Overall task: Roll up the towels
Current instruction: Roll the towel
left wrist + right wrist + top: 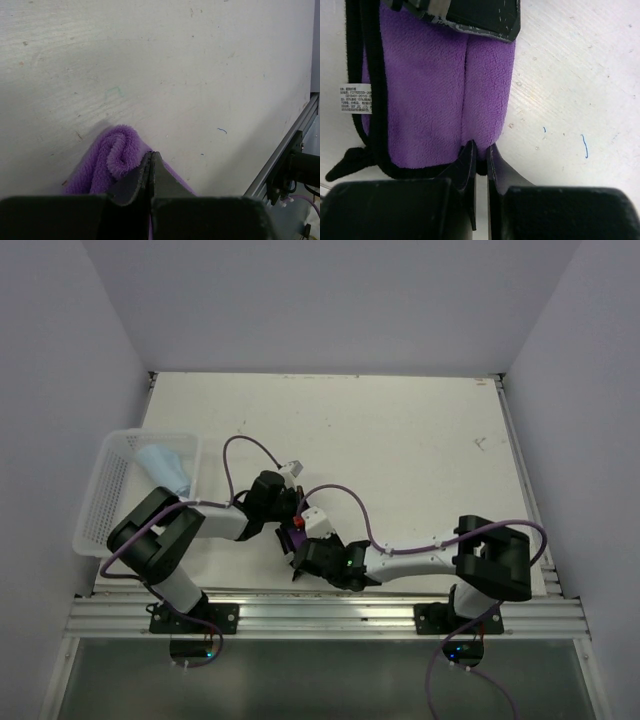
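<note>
At the near edge of the desk (pixel 400 440), the dark towel (pixel 440 90) lies partly rolled, plush purple face outward. Pinched onto its black hem, the right hand (pixel 480 150) presumably steadies the roll. The left hand (pixel 151 157) is closed at the other end, grip unclear. The light blue towel (pixel 165 465) sits in a mesh basket (pixel 100 510).

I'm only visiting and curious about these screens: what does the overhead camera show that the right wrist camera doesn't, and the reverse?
Only overhead: the left arm and right arm whole, and a white mesh basket at the table's left side with the light blue towel in it.
Only the right wrist: the print on the white tag of the purple towel, and a small blue mark on the table.
Both: the purple towel, the right gripper at its edge, and the white table.
</note>
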Robot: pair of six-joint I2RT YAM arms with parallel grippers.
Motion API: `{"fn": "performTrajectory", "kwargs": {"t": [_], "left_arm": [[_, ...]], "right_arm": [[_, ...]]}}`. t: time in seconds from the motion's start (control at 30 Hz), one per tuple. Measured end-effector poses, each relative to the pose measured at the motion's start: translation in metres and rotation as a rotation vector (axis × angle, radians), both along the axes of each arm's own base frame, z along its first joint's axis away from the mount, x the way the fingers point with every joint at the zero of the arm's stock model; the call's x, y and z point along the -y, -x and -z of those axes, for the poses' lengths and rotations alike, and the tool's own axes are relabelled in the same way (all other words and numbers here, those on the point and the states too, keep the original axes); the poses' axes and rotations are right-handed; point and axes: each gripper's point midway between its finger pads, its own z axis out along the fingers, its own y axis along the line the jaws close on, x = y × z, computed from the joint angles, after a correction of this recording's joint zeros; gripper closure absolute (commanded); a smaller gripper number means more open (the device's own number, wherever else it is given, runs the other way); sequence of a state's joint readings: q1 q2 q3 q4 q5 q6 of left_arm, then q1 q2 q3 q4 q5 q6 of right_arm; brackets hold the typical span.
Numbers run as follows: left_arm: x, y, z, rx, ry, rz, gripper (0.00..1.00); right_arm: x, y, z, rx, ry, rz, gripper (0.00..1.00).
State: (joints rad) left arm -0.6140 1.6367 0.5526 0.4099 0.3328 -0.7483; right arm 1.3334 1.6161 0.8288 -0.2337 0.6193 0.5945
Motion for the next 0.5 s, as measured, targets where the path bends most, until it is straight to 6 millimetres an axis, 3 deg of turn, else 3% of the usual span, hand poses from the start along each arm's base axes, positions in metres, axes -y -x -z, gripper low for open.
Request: {"fn": "performTrajectory", "kwargs": {"t": [0.33,0.5], "left_arm": [[-0.008,0.002,-0.003,-0.001,-0.037,-0.022,0.99],[-0.022,-0.002,-0.015,0.029,-0.080,-0.071,0.87]], "right_arm": [[-0.001,0.000,-0.001,0.089,0.119,0.029,1.00],[0.001,0.000,-0.001,0.089,0.116,0.049,1.00]]}}
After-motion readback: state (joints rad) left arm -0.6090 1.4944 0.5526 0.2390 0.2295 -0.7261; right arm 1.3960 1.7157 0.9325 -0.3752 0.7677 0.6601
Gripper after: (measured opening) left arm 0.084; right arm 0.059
